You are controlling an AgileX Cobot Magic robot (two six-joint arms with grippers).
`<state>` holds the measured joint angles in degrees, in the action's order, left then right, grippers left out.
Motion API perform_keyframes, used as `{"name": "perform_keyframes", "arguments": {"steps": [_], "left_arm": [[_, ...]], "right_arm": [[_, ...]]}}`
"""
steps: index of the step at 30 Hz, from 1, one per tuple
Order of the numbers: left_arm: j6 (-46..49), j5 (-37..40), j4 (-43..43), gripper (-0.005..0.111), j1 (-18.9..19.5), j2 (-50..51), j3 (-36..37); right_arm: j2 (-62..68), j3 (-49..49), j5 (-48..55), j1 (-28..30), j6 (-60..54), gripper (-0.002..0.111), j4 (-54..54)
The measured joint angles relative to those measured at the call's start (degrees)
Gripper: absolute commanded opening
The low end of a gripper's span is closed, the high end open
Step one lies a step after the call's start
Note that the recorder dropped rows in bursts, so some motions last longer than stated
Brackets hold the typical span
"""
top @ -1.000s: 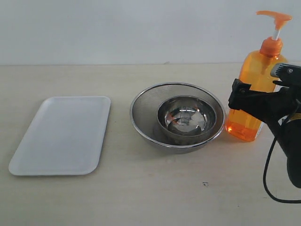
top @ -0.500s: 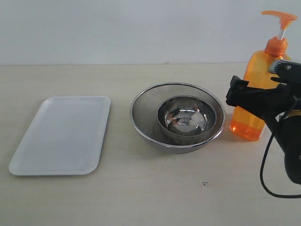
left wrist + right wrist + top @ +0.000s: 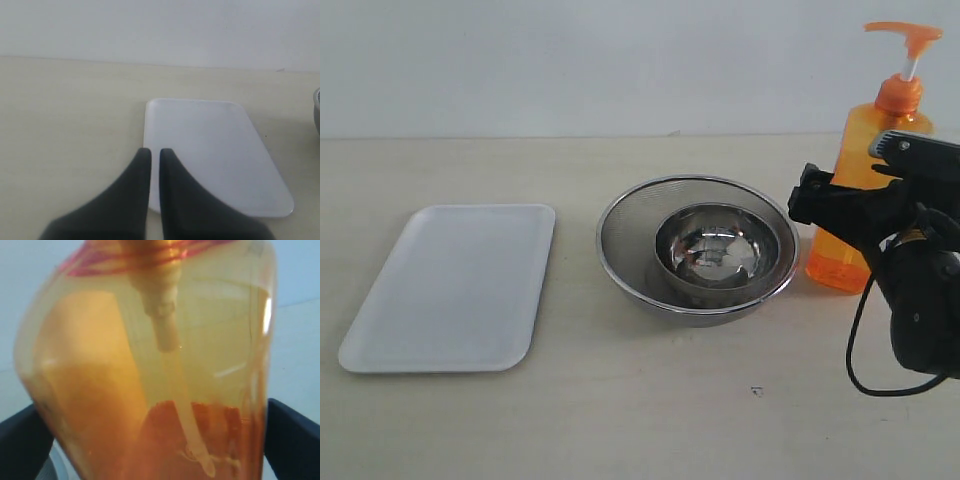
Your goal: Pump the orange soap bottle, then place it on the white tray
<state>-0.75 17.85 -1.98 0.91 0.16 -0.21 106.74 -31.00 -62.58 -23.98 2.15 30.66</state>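
Note:
The orange soap bottle [image 3: 863,135] stands upright at the table's right, its pump head raised. My right gripper [image 3: 847,185] is open around its lower body, one finger on each side. In the right wrist view the bottle [image 3: 150,365] fills the space between the two fingers [image 3: 292,437] of the gripper [image 3: 160,440]. Whether its base touches the table I cannot tell. The white tray [image 3: 450,285] lies empty at the left. My left gripper [image 3: 151,152] is shut and empty, hovering short of the tray's [image 3: 210,145] near edge; it is outside the exterior view.
A round steel mesh strainer [image 3: 620,230] with a smaller steel bowl [image 3: 718,245] inside it sits between the tray and the bottle, close to the bottle's left side. The strainer's rim [image 3: 317,110] also shows in the left wrist view. A black cable [image 3: 855,350] loops below my right arm.
The bottle stood between the open fingers of my right gripper and swayed right. It has come back left and still stands upright. The gripper has shifted slightly left and up. The left gripper's earlier state is unseen.

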Motion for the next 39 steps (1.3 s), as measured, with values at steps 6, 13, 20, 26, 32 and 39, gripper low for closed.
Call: {"name": "perform_keyframes", "arguments": {"steps": [6, 13, 20, 26, 32, 39], "left_arm": [[0.0, 0.0, 0.0, 0.006, 0.0, 0.0, 0.0], [0.0, 0.0, 0.0, 0.006, 0.0, 0.0, 0.0], [0.0, 0.0, 0.0, 0.006, 0.0, 0.0, 0.0], [0.0, 0.0, 0.0, 0.006, 0.0, 0.0, 0.0], [0.0, 0.0, 0.0, 0.006, 0.0, 0.0, 0.0], [0.0, 0.0, 0.0, 0.006, 0.0, 0.0, 0.0]], "right_arm": [[0.0, -0.1, -0.9, 0.0, -0.5, 0.045, 1.4], [0.1, -0.2, -1.3, 0.0, -1.8, 0.0, 1.4], [0.1, -0.1, -0.8, 0.0, -2.7, 0.0, -1.4], [-0.7, 2.1, -1.6, 0.0, -2.8, 0.0, -4.2], [-4.4, 5.6, 0.0, 0.0, -5.0, 0.0, -4.8], [-8.2, 9.4, 2.1, 0.0, -6.0, 0.0, -6.2]]}}
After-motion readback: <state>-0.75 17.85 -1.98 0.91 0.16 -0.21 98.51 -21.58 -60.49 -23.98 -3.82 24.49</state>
